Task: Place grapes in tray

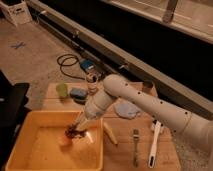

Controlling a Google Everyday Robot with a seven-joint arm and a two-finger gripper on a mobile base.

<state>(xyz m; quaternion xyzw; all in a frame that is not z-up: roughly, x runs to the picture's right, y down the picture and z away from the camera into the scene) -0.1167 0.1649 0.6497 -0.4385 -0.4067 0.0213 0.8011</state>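
Note:
The yellow tray [30, 150] sits at the front left of the wooden table. The grapes [73, 132], a small dark reddish bunch, are inside the tray near its back right part, at the tip of my gripper [76, 128]. My white arm reaches down from the right over the tray's rim. The gripper sits right at the grapes; I cannot tell whether the bunch rests on the tray floor or hangs just above it. A pale orange fruit [64, 141] lies in the tray just beside the grapes.
On the wooden table [120, 130]: a green cup [61, 90], a blue sponge [78, 93], a can [92, 82], a blue cloth [126, 110], a banana [109, 133], a fork [134, 147], a white brush [154, 145]. A cable lies on the floor behind.

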